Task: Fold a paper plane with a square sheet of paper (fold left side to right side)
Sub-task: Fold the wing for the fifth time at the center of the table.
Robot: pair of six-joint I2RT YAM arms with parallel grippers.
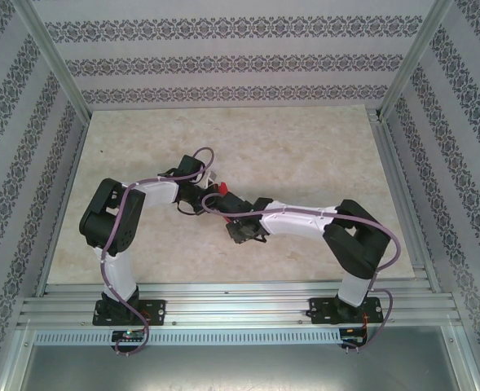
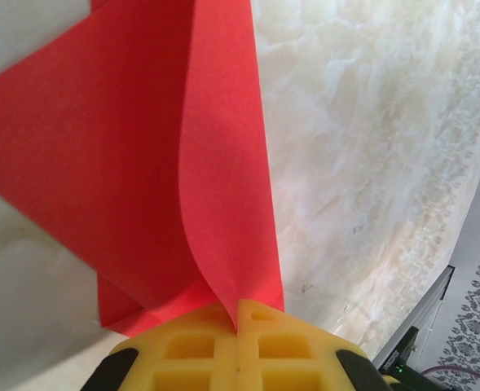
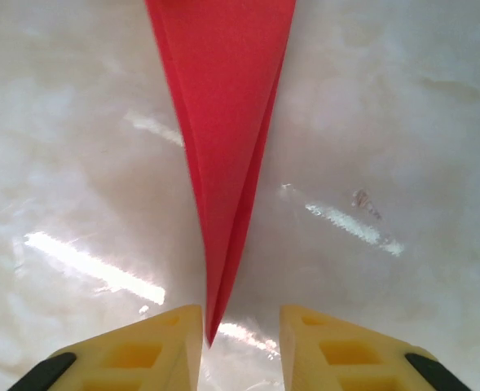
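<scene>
Both ends of the paper plane [image 3: 223, 106] mattered over the mid-table [image 1: 305, 147] — the left gripper [image 2: 237, 322] pinched one end shut, its long axis pointing the nose between the right gripper's [image 3: 240, 330] parted jaws, which gripped nothing.

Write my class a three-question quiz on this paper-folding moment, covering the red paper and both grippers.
1. True or false: the left gripper is pinched shut on the red paper.
2. Multiple choice: the right gripper is A) clamped flat on the paper, B) open, with the paper's pointed tip between its fingers, C) holding a pen.
3. Short answer: what colour are both grippers' fingers?

Key: 1 true; 2 B; 3 yellow.
</scene>
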